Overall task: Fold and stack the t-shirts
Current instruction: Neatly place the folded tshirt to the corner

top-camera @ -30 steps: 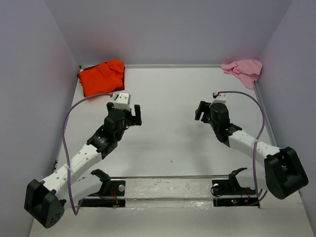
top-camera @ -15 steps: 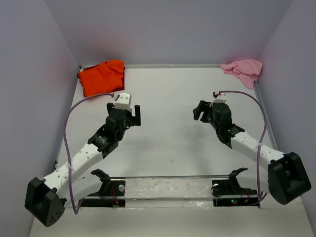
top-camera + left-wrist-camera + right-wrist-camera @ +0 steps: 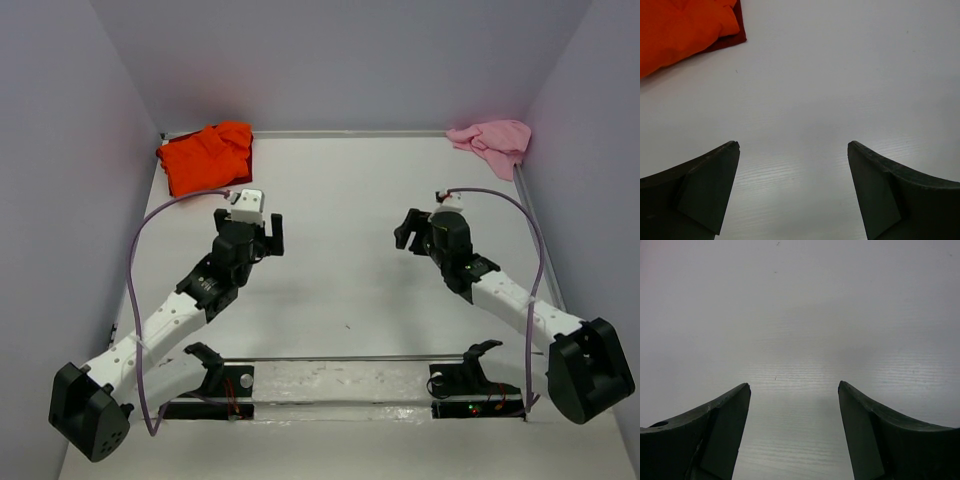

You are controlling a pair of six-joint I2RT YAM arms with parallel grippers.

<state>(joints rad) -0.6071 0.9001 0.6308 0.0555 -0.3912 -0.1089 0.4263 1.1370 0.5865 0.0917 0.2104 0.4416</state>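
Though it is bunched rather than folded, the orange t-shirt [image 3: 205, 157] is the brightest thing in here, a soft, rumpled heap in the far left corner of the counter [image 3: 340, 200]. Under its right edge a strip of the dark red t-shirt [image 3: 735, 39] shows, flat and straight-edged, with most of it covered by the orange cloth. Well apart from the orange t-shirt, in the opposite far corner, the pink t-shirt [image 3: 492, 140] lies crumpled, one fold reaching the counter's right edge. The counter is smooth matt white, with a faint grain in the wrist views, and plain pale lilac walls close it in on three sides. Nearer to me than the orange t-shirt, the left arm [image 3: 170, 315], white shells with black joints, holds its jaws spread wide and empty above bare counter. The right arm [image 3: 510, 295], farther from the orange t-shirt, also has its jaws apart, gripping nothing. A thin purple cable [image 3: 133, 270] loops beside the left arm. The fingers [image 3: 705, 195] are dark and wedge-shaped, cut off by the bottom edge of the wrist views.
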